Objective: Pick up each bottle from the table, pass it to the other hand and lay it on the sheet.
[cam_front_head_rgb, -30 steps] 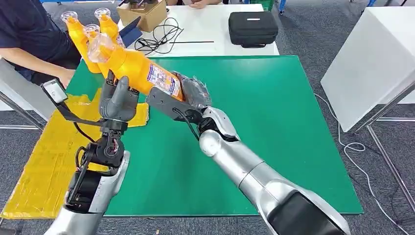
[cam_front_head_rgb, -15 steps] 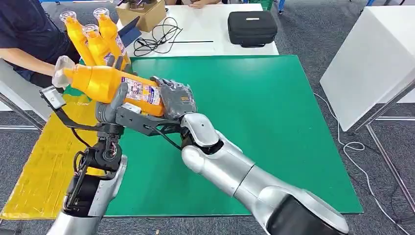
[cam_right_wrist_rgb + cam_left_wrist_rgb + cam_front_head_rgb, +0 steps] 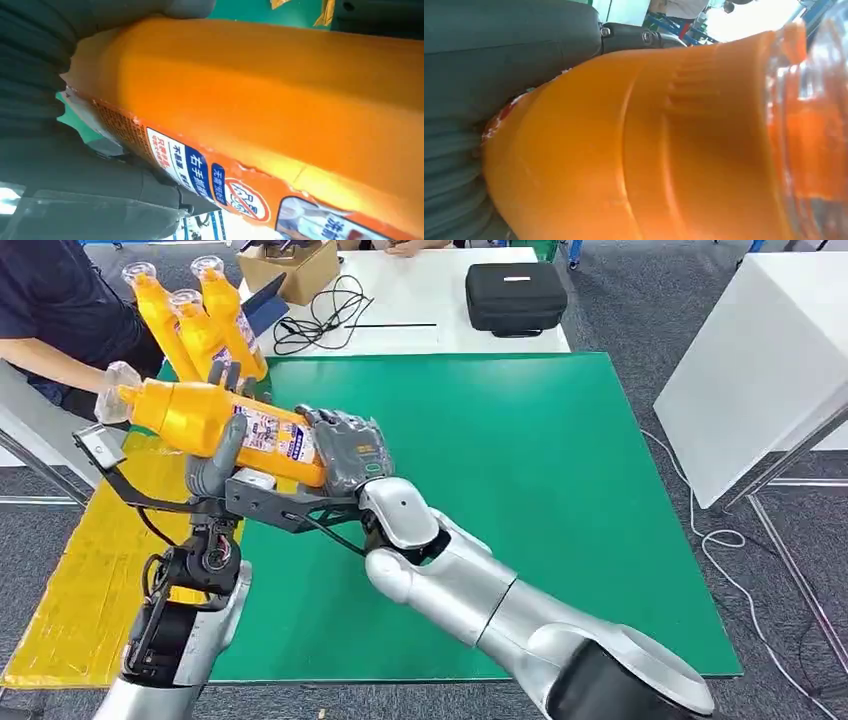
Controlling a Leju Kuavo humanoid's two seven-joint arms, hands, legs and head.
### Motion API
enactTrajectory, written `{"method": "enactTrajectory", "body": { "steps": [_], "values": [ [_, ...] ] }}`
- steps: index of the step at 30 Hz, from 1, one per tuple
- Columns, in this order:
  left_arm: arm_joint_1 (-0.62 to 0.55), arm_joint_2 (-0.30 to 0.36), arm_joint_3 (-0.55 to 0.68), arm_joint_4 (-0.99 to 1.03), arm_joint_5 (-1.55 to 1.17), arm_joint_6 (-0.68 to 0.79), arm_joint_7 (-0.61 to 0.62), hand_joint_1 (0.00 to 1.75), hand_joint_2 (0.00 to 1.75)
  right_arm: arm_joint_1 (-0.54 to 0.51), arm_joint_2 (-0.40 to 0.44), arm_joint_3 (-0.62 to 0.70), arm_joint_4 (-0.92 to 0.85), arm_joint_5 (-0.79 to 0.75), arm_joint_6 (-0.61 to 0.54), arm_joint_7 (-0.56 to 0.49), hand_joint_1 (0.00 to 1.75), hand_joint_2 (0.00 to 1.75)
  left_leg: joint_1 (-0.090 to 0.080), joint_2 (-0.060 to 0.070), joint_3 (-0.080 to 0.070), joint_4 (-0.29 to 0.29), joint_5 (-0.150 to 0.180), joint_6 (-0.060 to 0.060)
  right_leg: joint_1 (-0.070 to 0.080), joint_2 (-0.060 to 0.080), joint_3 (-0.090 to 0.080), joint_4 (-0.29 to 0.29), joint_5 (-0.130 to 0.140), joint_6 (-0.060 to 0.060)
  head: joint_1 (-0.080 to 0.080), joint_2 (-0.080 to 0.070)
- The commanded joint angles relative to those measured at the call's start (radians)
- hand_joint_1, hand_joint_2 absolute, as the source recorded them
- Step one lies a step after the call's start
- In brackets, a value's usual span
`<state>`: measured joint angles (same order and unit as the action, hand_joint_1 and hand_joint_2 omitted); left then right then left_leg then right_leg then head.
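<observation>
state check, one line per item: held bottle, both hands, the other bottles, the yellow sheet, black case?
Held bottle: lying roughly level, off the table, clear cap on.
Right hand: grips the bottle's base end.
Left hand: under the bottle's body, fingers up around it; firm hold unclear.
Standing bottles: three, upright, capped, at the table's far left corner.
Yellow sheet: flat, wrinkled, nothing visible on it.
Black case: closed.

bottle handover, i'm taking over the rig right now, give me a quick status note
Right robot hand grips the base end of the orange bottle, held roughly level in the air, cap toward the yellow sheet.
Left robot hand is at the bottle's body, thumb up against its near side; whether it holds the bottle cannot be told.
Three more bottles stand upright at the green table's far left corner.
Done: bottle lifted and brought to the left hand.
Left: finish the pass, lay it on the sheet, repeat.
</observation>
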<state>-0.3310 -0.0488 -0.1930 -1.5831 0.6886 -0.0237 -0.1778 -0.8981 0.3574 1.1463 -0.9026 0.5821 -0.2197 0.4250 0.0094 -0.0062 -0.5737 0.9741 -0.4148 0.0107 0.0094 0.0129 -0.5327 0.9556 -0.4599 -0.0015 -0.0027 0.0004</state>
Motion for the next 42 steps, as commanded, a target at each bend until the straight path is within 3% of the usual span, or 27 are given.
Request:
{"method": "enactTrajectory", "body": {
  "steps": [1,3,4,5,33,35,36,42],
  "values": [
    [-0.099,0.007,-0.027,0.027,-0.007,0.004,0.011,0.0,1.75,0.033,-0.008,0.142,-0.019,0.007,0.055,-0.032,1.75,1.75,0.001,-0.003,0.003,0.0,-0.001,0.0,0.001,-0.004,0.005,-0.002,-0.002,0.002,0.0,0.0],
    [-0.095,0.008,-0.026,0.023,-0.006,0.006,0.008,0.0,1.75,0.032,-0.008,0.141,-0.022,0.008,0.057,-0.035,1.75,1.75,0.001,-0.003,0.003,0.0,-0.001,0.0,0.001,-0.004,0.005,-0.002,-0.002,0.002,0.0,0.0],
    [-0.093,0.014,-0.02,0.023,-0.005,0.008,0.005,1.62,1.75,0.035,-0.008,0.14,-0.024,0.005,0.061,-0.037,1.75,1.75,0.0,-0.002,0.002,0.0,-0.001,0.0,0.0,-0.004,0.003,-0.001,-0.001,0.001,0.0,0.0],
    [-0.094,0.019,-0.016,0.024,-0.003,0.008,0.002,1.75,1.75,0.037,-0.008,0.139,-0.025,-0.001,0.065,-0.04,1.75,1.75,0.001,-0.002,0.004,0.0,-0.001,0.0,0.001,-0.004,0.005,-0.001,-0.002,0.002,0.0,0.0],
    [-0.049,0.084,0.021,-0.021,0.021,0.033,-0.043,1.75,1.75,0.036,-0.008,0.128,0.002,-0.069,0.066,-0.024,1.75,1.75,0.001,-0.001,0.005,-0.001,-0.002,0.0,0.001,-0.003,0.006,-0.002,-0.002,0.002,0.0,0.0],
    [-0.026,0.103,0.044,-0.022,0.004,0.033,-0.046,1.75,1.75,0.06,-0.008,0.048,0.047,-0.121,0.042,-0.111,0.0,1.75,0.001,-0.001,0.004,-0.001,-0.001,0.0,0.001,-0.002,0.005,-0.002,-0.001,0.001,0.0,0.0],
    [-0.011,0.113,0.061,-0.021,0.003,0.026,-0.048,1.75,1.75,0.066,-0.008,0.0,0.075,-0.133,0.042,-0.149,0.0,0.0,0.001,-0.001,0.003,-0.002,0.0,0.0,0.001,-0.002,0.004,-0.002,0.0,0.001,0.0,0.0],
    [-0.004,0.113,0.072,-0.018,0.006,0.01,-0.052,1.75,1.75,0.066,-0.008,-0.026,0.087,-0.124,0.049,-0.175,0.0,0.0,0.001,-0.003,0.004,-0.001,-0.001,0.0,0.001,-0.004,0.005,-0.001,-0.002,0.002,0.0,0.0]
  ]
}}
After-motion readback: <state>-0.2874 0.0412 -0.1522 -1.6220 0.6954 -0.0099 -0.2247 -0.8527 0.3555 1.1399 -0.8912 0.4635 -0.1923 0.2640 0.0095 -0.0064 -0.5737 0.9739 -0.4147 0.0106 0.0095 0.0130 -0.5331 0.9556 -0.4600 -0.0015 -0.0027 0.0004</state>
